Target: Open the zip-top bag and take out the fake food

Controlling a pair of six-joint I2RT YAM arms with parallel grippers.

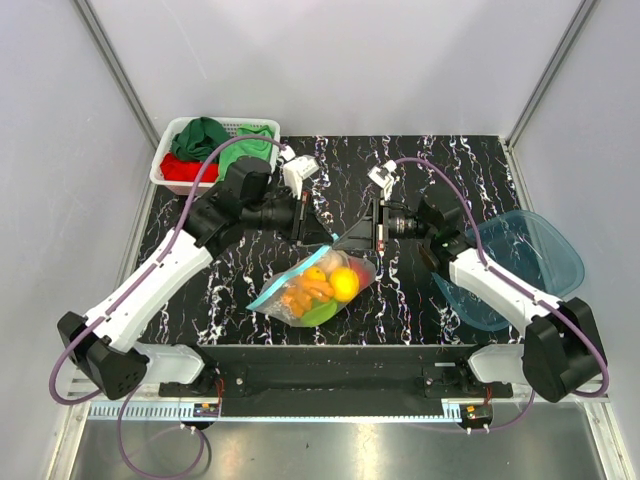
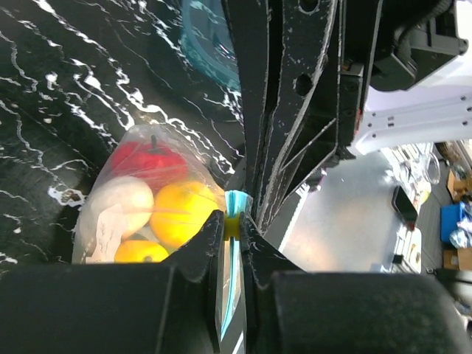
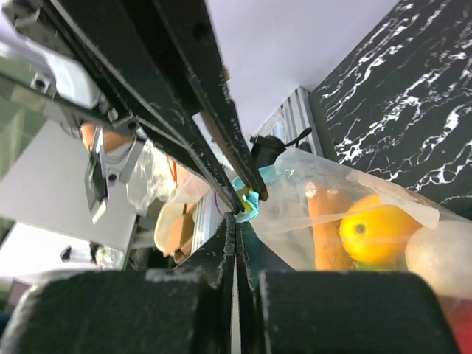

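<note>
Over the middle of the black, white-veined table (image 1: 480, 170), between the two arms, hangs the zip-top bag (image 1: 362, 272). It is clear, crinkled plastic, with its light blue zip strip (image 1: 285, 280) running along the edge that faces the left arm. Through the film the fake food (image 1: 325, 285) shows glossy: a yellow round fruit, orange pieces, something green underneath, a red apple-like piece with a dark stem, and a pale whitish one.

A pale slip (image 2: 103, 228) shows against the bag's side in the left wrist view. Any writing on it is too blurred to read.

The left gripper (image 1: 330, 240) is clenched on the zip strip at the bag's far corner, and its wrist camera shows the blue edge pinched between the dark fingers (image 2: 203, 247). The right gripper (image 1: 347, 240) meets it at that same corner from the other side. Its fingers (image 3: 214, 258) are pressed together on the bag's lip, tip to tip with the left ones.

A white basket (image 1: 165, 165) holding green and red cloths stands at the far left corner. A translucent teal tub (image 1: 545, 250) sits at the right edge.
</note>
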